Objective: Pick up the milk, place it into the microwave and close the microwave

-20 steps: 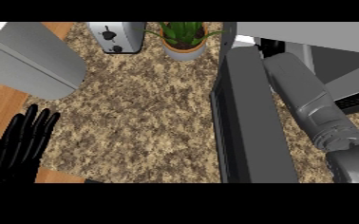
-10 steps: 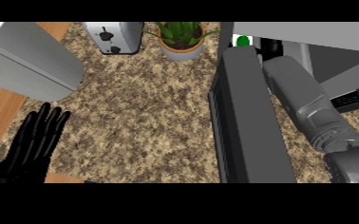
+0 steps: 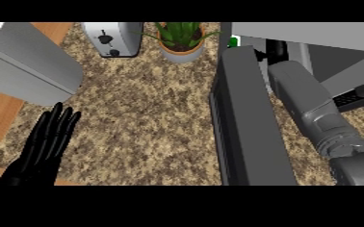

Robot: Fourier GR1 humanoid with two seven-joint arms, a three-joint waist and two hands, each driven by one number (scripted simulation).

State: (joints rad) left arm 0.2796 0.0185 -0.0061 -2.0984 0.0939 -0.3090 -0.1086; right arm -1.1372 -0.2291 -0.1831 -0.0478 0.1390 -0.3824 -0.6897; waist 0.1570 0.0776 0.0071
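Note:
Only a small green and white bit of the milk [image 3: 233, 42] shows, past the far end of the open microwave door [image 3: 245, 125], a dark grey slab running up the right half of the view. My right forearm reaches along the door's right side into the microwave [image 3: 298, 31]. Of my right hand [image 3: 276, 53] only a black part shows by the door's far end, close to the milk; the door hides the grip. My left hand [image 3: 46, 146] rests open at the lower left, fingers straight and pointing up, away from everything.
A potted plant [image 3: 179, 41] and a silver toaster [image 3: 112, 38] stand at the back of the speckled counter [image 3: 142, 125]. A grey slanted panel [image 3: 32, 65] fills the upper left, with a wooden strip at the left edge.
My right forearm has drawn back a little toward the bottom of the view, and the milk's green bit came into sight and shifted left. My left hand has risen a little from the lower left corner.

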